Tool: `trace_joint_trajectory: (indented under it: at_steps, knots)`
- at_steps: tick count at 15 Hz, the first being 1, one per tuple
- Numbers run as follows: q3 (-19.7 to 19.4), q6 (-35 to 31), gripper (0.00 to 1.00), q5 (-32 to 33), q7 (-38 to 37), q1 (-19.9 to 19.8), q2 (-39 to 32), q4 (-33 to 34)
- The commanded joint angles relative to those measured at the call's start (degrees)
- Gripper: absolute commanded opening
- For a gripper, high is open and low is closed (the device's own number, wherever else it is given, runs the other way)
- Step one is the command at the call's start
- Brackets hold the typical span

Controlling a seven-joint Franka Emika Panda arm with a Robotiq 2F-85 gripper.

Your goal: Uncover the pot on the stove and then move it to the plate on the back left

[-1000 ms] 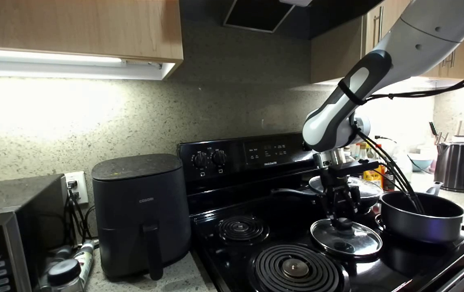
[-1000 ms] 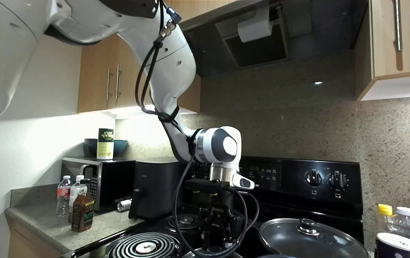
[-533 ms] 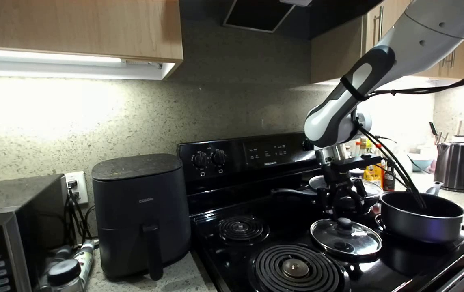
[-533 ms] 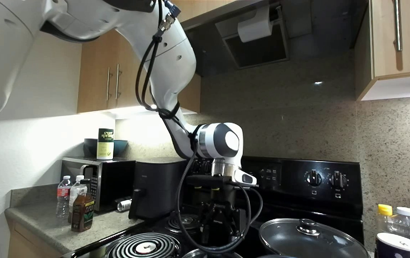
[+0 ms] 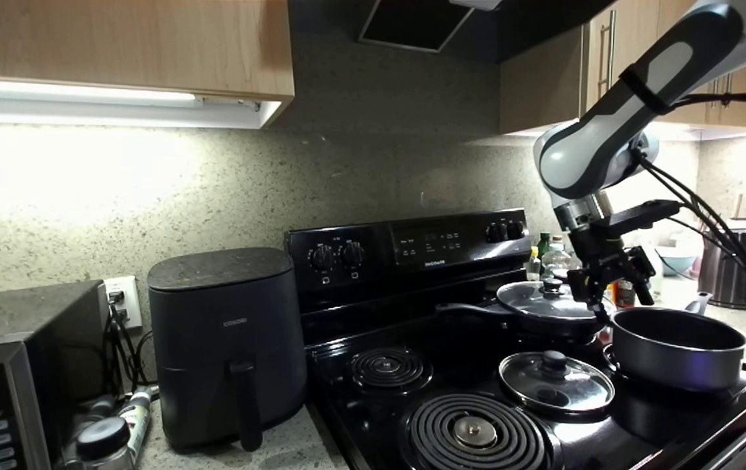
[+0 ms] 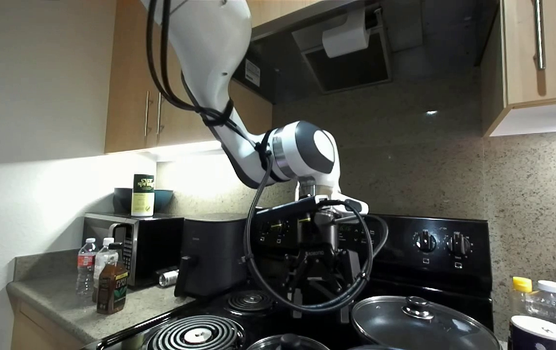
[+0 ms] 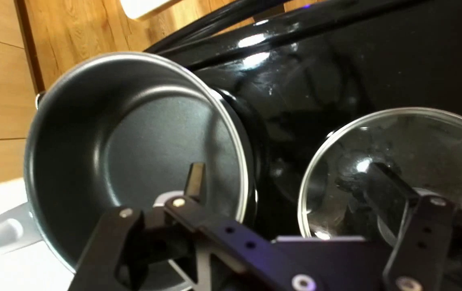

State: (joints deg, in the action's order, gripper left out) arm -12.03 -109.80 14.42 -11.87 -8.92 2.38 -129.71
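Glossy black stove (image 5: 467, 369) against a speckled backsplash (image 5: 399, 176); wood cabinets (image 5: 118, 39) either side of the hood (image 5: 542, 19). Pot (image 5: 678, 360) on the stove, near right: upright, round, straight-sided, dark grey, uncovered. Glass lid (image 5: 578, 391) lies just left. Pale handle (image 5: 699, 303) points right, slightly far; long axis runs along it. Small coil burner (image 5: 389, 367) far left. Gripper (image 5: 623, 307) hangs higher, fingers (image 6: 345, 315) spread apart.

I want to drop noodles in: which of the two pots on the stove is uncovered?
The deep grey pot is open on top; the shallower dark pan wears its glass lid.
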Motion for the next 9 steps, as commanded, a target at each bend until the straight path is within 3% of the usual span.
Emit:
trace_joint_trajectory:
  at_steps: [1, 9]
  knots:
    - [0.3, 0.1, 1.00, -0.1, 0.0, -1.5, 1.6, -1.2]
    - [-0.6, 0.3, 1.00, -1.1, -0.9, -2.9, 3.7, -2.7]
